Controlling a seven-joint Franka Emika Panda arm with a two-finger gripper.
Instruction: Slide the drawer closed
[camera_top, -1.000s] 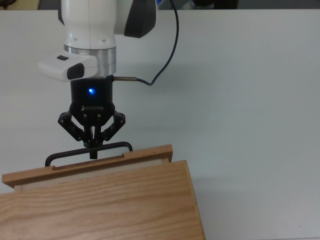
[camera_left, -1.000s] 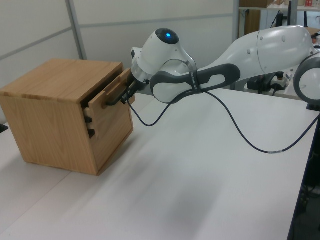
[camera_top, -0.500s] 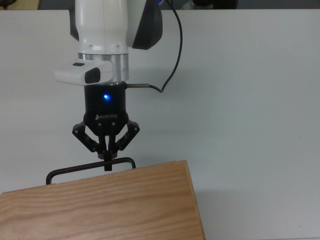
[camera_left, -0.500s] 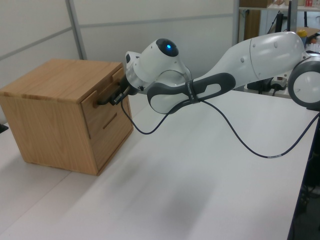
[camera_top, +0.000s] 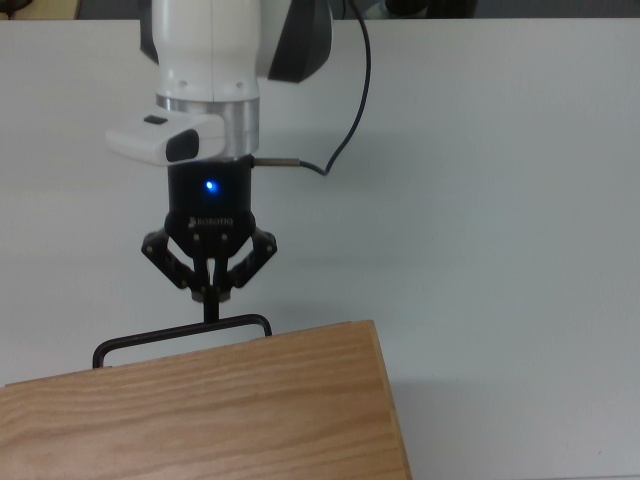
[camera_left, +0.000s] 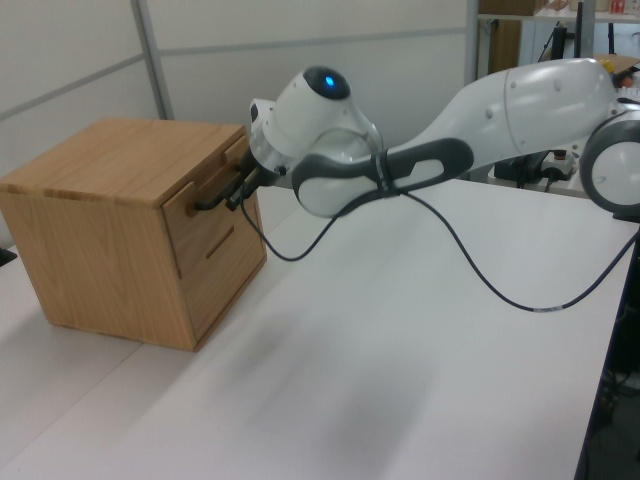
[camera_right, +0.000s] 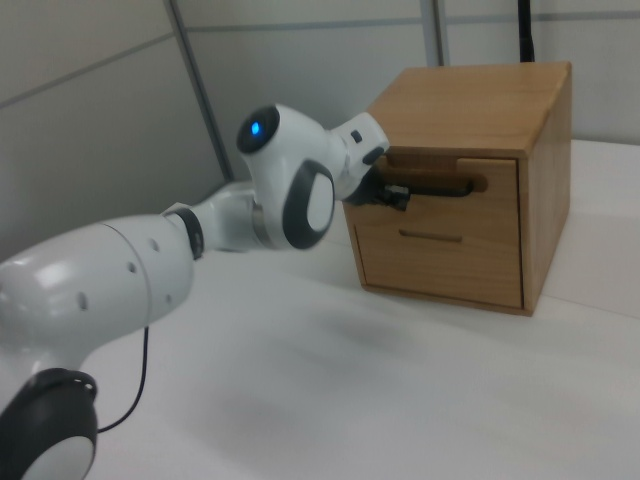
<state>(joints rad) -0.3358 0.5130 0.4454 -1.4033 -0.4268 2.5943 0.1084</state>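
In the top view, the wooden cabinet (camera_top: 200, 410) fills the near edge on the white table (camera_top: 500, 200). The drawer (camera_right: 455, 170) sits fully inside it, its front level with the cabinet face; what it holds is hidden. Its black handle (camera_top: 180, 335) sticks out. Just behind, the gripper (camera_top: 210, 305) has fingers pressed together, tips touching the bar, grasping nothing.
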